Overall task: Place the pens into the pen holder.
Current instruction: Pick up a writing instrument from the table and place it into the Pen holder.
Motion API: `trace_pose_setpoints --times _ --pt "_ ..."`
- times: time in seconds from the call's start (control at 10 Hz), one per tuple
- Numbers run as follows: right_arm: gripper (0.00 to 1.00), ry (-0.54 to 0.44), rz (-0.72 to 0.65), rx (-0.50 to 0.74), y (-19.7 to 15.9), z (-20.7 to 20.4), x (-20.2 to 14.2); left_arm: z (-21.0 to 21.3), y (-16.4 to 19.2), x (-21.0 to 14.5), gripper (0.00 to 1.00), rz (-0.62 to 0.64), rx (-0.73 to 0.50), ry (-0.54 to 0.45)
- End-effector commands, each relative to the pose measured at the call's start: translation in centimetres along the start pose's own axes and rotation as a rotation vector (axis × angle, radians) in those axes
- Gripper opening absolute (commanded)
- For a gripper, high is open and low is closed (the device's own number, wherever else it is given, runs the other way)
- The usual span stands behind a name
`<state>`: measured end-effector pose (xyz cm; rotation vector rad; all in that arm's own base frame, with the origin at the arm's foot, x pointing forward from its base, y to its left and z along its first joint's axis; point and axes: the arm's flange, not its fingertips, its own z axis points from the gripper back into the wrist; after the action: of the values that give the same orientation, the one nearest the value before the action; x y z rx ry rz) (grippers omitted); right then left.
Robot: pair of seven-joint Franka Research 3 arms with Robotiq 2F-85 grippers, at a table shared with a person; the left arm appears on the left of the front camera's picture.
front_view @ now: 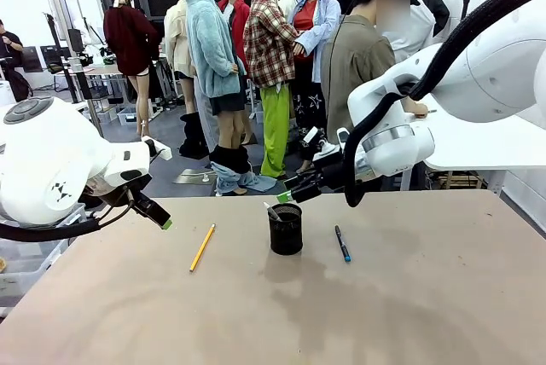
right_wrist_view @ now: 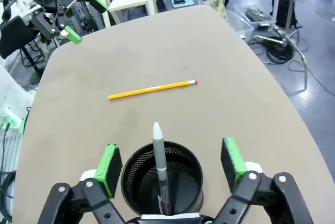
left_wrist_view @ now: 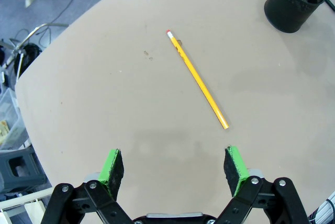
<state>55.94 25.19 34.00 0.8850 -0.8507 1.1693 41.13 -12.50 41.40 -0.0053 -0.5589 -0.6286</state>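
Three pens in all. Silver pen (right_wrist_view: 158, 153) stood tip-up inside the holder (right_wrist_view: 137, 167), leaning on the mesh wall. Pencil (left_wrist_view: 198, 80) lay flat on the table (front_view: 409, 297), left of the holder and near it. Blue-tipped pen (front_view: 342, 244) lay flat just right of the holder.

Handling, my judgement: both loose sticks were light, stiff, thin and smooth-barrelled, apt to roll or pivot if pinched near an end. Best taken at mid-length, pads across the barrel, coming straight down, since so little stood proud of the tabletop. Holder looked light too; a knock could tip or shift it.

Right gripper (right_wrist_view: 171, 160) hung over the holder, jaws spread wide, pads flanking the cup in the wrist view. The silver pen stood between them, not gripped; the gripper held nothing.

Left gripper (left_wrist_view: 175, 164) hovered above the table just short of the pencil's near end. Jaws were likewise at full spread, empty, touching nothing.
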Motion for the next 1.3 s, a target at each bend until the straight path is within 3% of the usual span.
trace_pose_setpoints --times 0.0,0.8,1.0,1.2 --pt "1.0 -0.021 0.004 0.021 -0.1 -0.2 -0.1 0.0 0.0 0.0 1.0 0.011 0.011 -0.007" --pt "1.0 -0.008 -0.001 0.014 0.1 0.0 0.0 0.0 0.0 0.0 1.0 0.011 0.011 -0.007" --pt "1.0 -0.006 -0.13 -0.265 3.8 7.6 0.0 0.0 0.0 0.0 1.0 0.0 0.0 0.0" --pt "1.0 0.117 -0.195 -0.464 6.3 12.4 0.2 0.5 -1.2 2.6 1.0 0.036 0.068 0.04"
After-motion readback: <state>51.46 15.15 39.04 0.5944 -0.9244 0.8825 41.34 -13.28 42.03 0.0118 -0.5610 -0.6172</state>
